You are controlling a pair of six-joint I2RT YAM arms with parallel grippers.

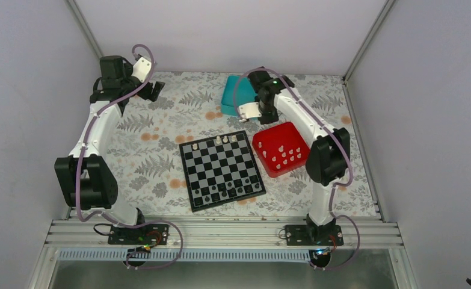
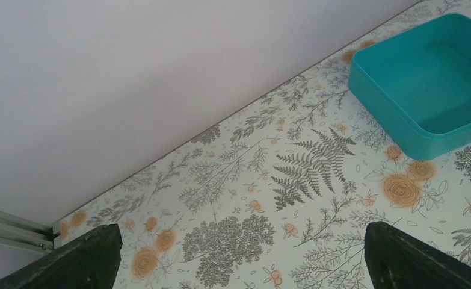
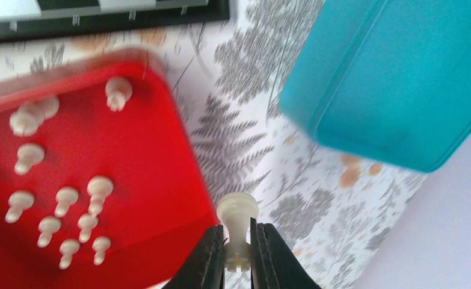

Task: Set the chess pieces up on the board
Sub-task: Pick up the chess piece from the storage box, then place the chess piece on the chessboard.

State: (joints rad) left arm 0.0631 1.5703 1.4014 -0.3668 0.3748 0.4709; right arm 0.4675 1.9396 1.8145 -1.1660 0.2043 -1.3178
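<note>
Right gripper [image 3: 237, 256] pinches a white piece [image 3: 237, 214] bottom centre, beside the red tray [image 3: 130, 174], likely bound for the board [image 1: 222, 170]; left gripper [image 2: 242, 259] hangs wide.

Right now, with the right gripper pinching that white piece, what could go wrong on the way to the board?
1. The right gripper pinches the white piece only by its narrow part, with the wide end sticking out beyond the grip; it could twist or slip in transit.
2. The standing pieces on the far row of the board are close together; setting this one beside them could topple a neighbour.
</note>
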